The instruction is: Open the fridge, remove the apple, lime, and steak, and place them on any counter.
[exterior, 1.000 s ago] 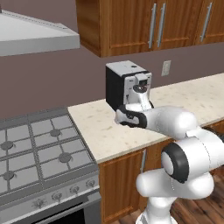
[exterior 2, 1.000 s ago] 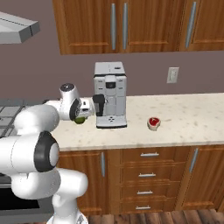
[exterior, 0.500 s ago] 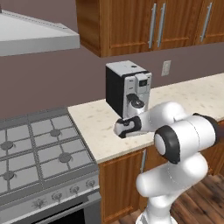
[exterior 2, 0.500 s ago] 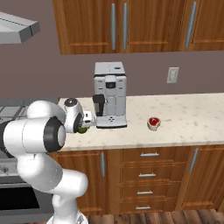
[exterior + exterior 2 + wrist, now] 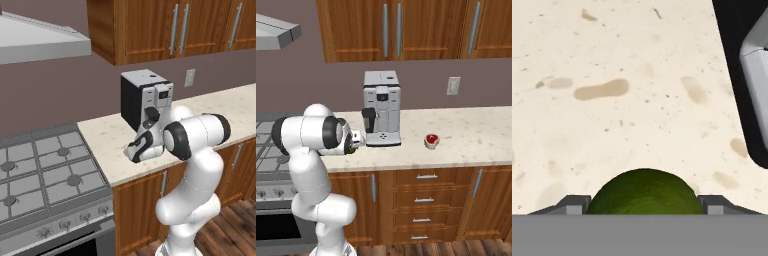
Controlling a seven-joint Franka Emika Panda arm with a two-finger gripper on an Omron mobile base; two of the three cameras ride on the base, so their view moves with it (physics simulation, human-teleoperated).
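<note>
You see the lime [image 5: 644, 192] sitting between the two fingers [image 5: 572, 205], which pinch it above the counter [image 5: 612, 100].

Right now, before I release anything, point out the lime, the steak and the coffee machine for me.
lime [image 5: 645, 192], hand view, top of its green dome between the fingertips.
steak [image 5: 431, 140], right base view, its red centre.
coffee machine [image 5: 382, 109], right base view, middle of its front face.

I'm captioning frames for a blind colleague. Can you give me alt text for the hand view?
A dark green lime sits between the gripper fingertips, close above a cream speckled counter. The coffee machine edges in at right.
</note>
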